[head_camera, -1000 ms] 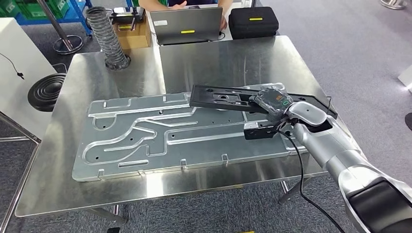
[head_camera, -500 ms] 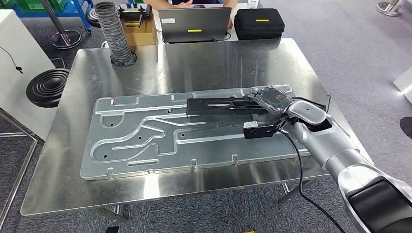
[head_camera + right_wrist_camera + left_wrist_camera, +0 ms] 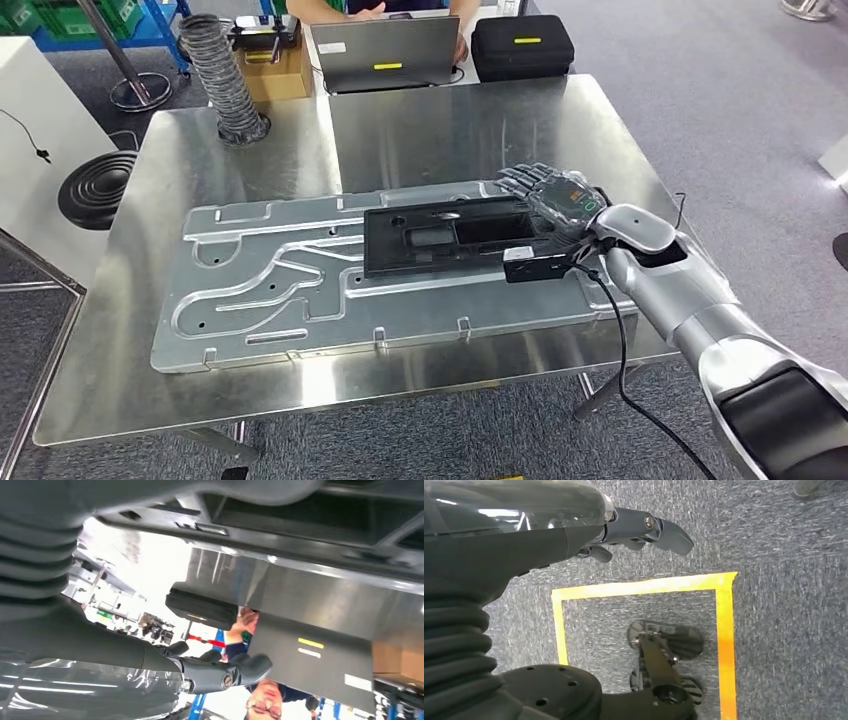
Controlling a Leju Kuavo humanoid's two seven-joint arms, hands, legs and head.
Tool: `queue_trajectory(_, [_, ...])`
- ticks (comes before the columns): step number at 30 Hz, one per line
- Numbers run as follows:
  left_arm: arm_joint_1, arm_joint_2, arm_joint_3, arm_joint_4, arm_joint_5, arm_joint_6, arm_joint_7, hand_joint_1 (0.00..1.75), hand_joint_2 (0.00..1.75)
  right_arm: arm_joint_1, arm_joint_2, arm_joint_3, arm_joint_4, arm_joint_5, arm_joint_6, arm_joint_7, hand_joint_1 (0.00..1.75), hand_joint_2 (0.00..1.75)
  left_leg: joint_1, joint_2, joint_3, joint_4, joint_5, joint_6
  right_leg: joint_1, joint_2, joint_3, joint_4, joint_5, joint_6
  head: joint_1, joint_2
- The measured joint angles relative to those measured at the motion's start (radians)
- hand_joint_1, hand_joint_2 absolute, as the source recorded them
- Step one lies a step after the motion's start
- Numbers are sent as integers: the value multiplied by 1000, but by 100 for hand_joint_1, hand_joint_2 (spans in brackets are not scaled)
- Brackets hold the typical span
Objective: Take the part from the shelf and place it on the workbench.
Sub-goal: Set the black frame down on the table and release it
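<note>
Black and flat, the part (image 3: 445, 237) lies on the grooved aluminium plate (image 3: 270, 290) that covers the steel surface (image 3: 450, 125), at the plate's right end. The right hand (image 3: 553, 203) rests at the part's right end, fingers spread over it; it has let go. A clean finish would mean lifting straight up without dragging the part. The left hand (image 3: 639, 530) hangs empty, fingers loose. One part, one plate, one laptop (image 3: 385, 52) beyond the plate.

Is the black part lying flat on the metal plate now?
Yes: in the head view the black part lies flat on the metal plate, right hand at its end.
</note>
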Motion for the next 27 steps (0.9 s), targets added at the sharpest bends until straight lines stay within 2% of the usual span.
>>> queue_trajectory(1, [1,0,0,0,0,0,0,0,0,1,0,0,0,0,0,0,0,0,1,0,-27,60,-24,-2,1,0,-1,1,0,-1,0,0])
queue_trajectory(2, [2,0,0,0,0,1,0,0,0,2,0,0,0,0,0,0,0,0,1,0,-44,97,-32,-4,1,0,-1,2,-1,-1,0,0])
queue_trajectory(3, [2,0,0,0,0,2,0,0,0,3,0,0,0,0,0,0,0,0,2,0,-45,100,-22,-6,1,0,-2,4,-2,-1,0,0])
queue_trajectory(4, [2,1,0,0,0,2,0,0,0,4,0,0,0,0,0,0,0,0,3,0,-28,66,4,-7,0,0,-2,7,-3,0,0,0])
queue_trajectory(6, [0,2,0,0,0,2,0,0,0,4,1,0,0,0,0,0,0,0,4,0,35,-61,66,-6,2,2,-4,16,-8,7,0,0])
queue_trajectory(7, [-1,2,0,0,0,2,0,0,0,3,2,0,0,0,0,0,0,0,4,0,61,-115,83,-1,4,3,-7,23,-11,12,0,0])
queue_trajectory(9, [-2,3,0,0,0,2,0,0,0,1,2,0,0,0,0,0,0,0,1,-1,79,-158,85,12,6,4,-14,30,-13,23,0,0])
queue_trajectory(12, [-1,2,1,0,0,2,0,0,0,0,3,0,0,0,0,0,0,0,1,-1,78,-165,91,31,2,3,-21,41,-20,37,0,0])
queue_trajectory(14, [-3,2,1,0,0,2,0,0,0,-1,2,0,0,0,0,0,0,0,4,-1,78,-168,95,40,-1,3,-53,115,-66,46,0,0])
queue_trajectory(16, [-1,2,1,0,0,2,-1,0,0,0,1,0,0,0,0,1,0,0,3,-1,76,-167,96,44,-2,3,-115,247,-125,52,0,0])
queue_trajectory(17, [-1,2,1,0,0,2,0,0,0,2,1,0,0,0,0,1,0,0,1,-1,76,-167,96,44,-3,3,-138,294,-139,53,0,0])
queue_trajectory(18, [0,2,1,0,0,2,0,0,0,4,1,0,1,0,0,1,0,0,0,-1,76,-167,96,44,-3,3,-145,307,-133,52,0,0])
queue_trajectory(19, [0,2,1,0,0,3,0,0,0,5,1,0,1,0,0,1,0,0,-1,-1,76,-167,96,44,-3,3,-132,279,-109,48,0,0])
queue_trajectory(21, [-1,2,1,0,0,3,0,0,0,1,1,0,1,0,0,1,0,0,-3,-1,77,-167,95,43,1,3,-67,145,-45,35,0,0])
queue_trajectory(22, [-2,1,1,0,0,3,-1,0,0,-2,1,0,1,0,0,1,0,0,-5,-1,77,-167,95,41,5,2,-39,85,-24,28,0,0])
queue_trajectory(23, [-2,1,1,0,0,3,-1,0,0,-5,1,0,1,0,0,1,0,0,-5,-1,76,-167,96,38,10,1,-21,46,-14,23,0,0])
queue_trajectory(25, [-2,0,1,0,0,3,0,0,0,-7,0,0,1,0,0,1,0,0,-6,-1,75,-169,96,28,14,1,-15,28,-13,17,0,0])
queue_trajectory(27, [-1,0,1,0,0,3,0,0,0,-7,0,0,0,0,0,1,0,0,-7,0,74,-162,87,18,7,0,-9,16,-7,9,0,0])
